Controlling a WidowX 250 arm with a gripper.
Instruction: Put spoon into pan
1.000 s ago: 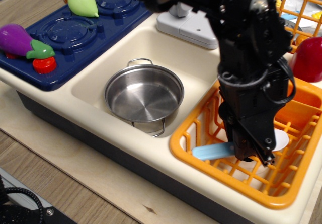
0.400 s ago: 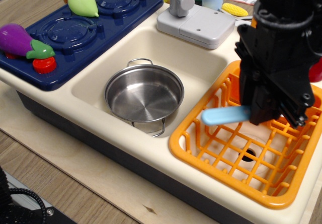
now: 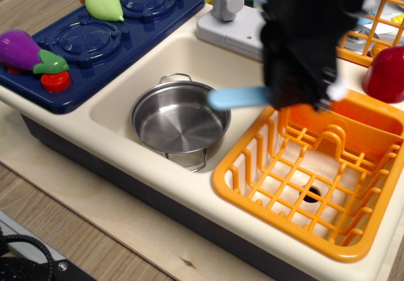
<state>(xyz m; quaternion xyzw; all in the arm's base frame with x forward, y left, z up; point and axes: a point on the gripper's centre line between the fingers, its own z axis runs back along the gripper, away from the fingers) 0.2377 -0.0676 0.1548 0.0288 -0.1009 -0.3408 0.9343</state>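
Note:
The spoon (image 3: 238, 97) has a light-blue handle that sticks out to the left of my black gripper (image 3: 302, 95), and its white bowl shows at the gripper's right side. The gripper is shut on the spoon and holds it level in the air, above the sink's right part. The handle's tip hangs over the right rim of the pan (image 3: 181, 120). The pan is a shiny steel pot with two wire loop handles, standing empty in the cream sink (image 3: 208, 57). The arm is blurred.
An orange dish rack (image 3: 315, 186) fills the right side. A blue stove (image 3: 101, 35) at the left holds a purple eggplant (image 3: 22, 50) and a green pear (image 3: 104, 3). A grey faucet (image 3: 237, 16) stands behind the sink. A red object (image 3: 385, 72) sits at the right.
The gripper has lifted the spoon out of the orange rack and carried it up and left, toward the pan. Nothing else has moved.

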